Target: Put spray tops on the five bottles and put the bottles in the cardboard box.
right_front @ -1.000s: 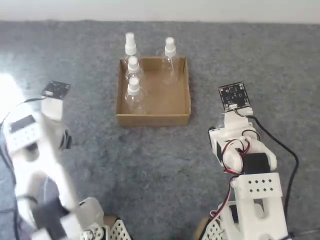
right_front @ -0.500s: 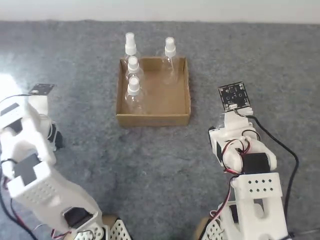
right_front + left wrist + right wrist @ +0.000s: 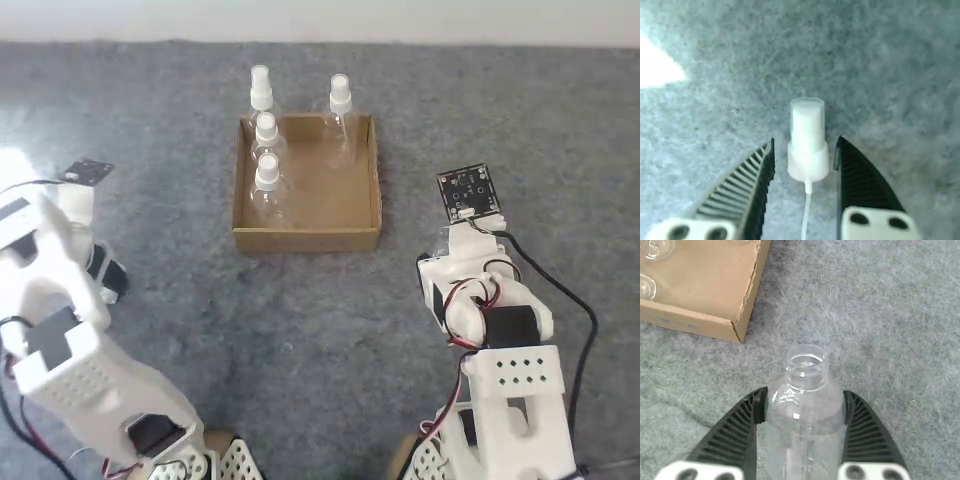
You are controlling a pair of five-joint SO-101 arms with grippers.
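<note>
Left gripper is down at the grey table, jaws parted and straddling a loose spray top. The top's dip tube trails back toward the wrist. A gap shows on at least one side, so it looks lined up for a pinch rather than clamped, though contact on the nearer jaw is hard to judge.

Right gripper is closed on the fifth bottle with both pads against its shoulders. It holds the bottle upright with the bare neck up, probably to present it for capping. The bottle sits just off the near corner of the cardboard box.

Four capped bottles stand in the box, mostly along its left and back sides. That leaves space for the last one.
</note>
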